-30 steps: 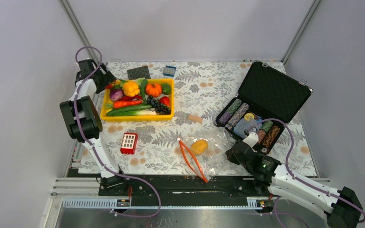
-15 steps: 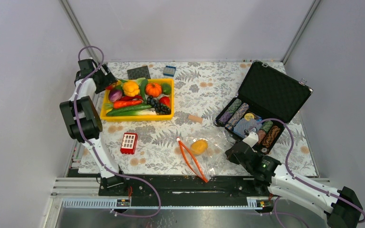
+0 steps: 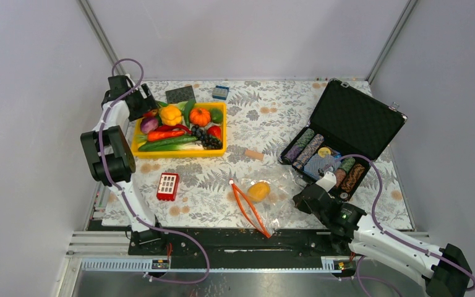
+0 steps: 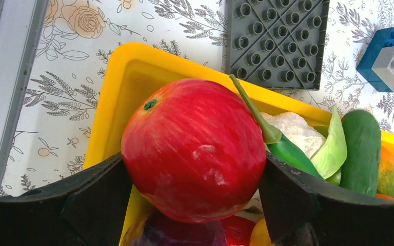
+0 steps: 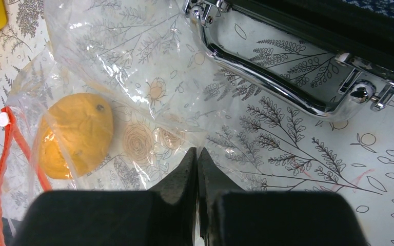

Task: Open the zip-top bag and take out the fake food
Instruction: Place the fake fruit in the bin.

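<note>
The clear zip-top bag [image 3: 273,197] lies on the table near the front, its red-orange zip strip [image 3: 250,210] toward the left. A yellow-orange round fruit [image 5: 77,133] sits inside it. My right gripper [image 5: 197,154] is shut on the bag's right edge, plastic pinched between its tips. My left gripper [image 4: 192,164] hangs over the far left corner of the yellow bin [image 4: 128,77]. Both its fingers press against a red apple [image 4: 192,146], which it holds above the other pieces. In the bin lie a yellow pepper [image 3: 171,114], an orange pumpkin [image 3: 199,116] and more fake food.
An open black case [image 3: 352,117] with chip rolls stands at the right, its chrome handle [image 5: 267,66] close to my right gripper. A red-and-white block [image 3: 167,186], a grey baseplate [image 3: 180,94], a blue brick [image 3: 220,92] and a small tan cylinder [image 3: 253,154] lie around the bin.
My left gripper has shifted a little to the right with the apple, toward the bin's far left corner. The right arm and the bag have not moved.
</note>
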